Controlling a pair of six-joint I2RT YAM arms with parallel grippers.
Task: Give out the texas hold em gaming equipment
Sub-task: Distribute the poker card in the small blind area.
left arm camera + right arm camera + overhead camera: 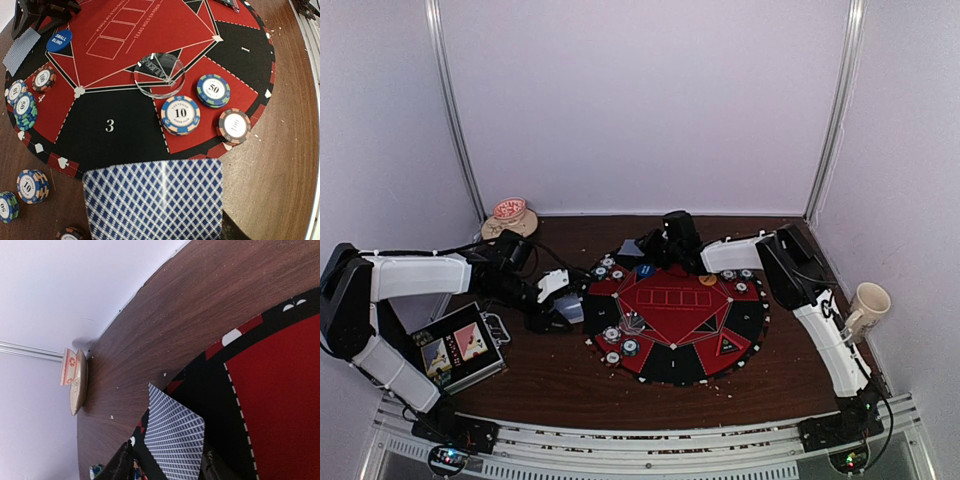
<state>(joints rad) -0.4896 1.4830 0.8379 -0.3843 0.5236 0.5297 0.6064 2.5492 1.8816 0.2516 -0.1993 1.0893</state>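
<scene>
Dark wood table (550, 378), round poker mat (672, 300), left hand (555, 315) holding a blue-backed deck of cards, right hand (167, 470) letting go of a card (172, 435).

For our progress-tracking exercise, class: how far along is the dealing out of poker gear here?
Done: chips sit at several seats on the mat, and the blue button is placed. In hand: the left end effector grips a deck of cards, the right end effector is letting go of a card. Left: setting the deck down; some loose chips lie off the mat.
</scene>
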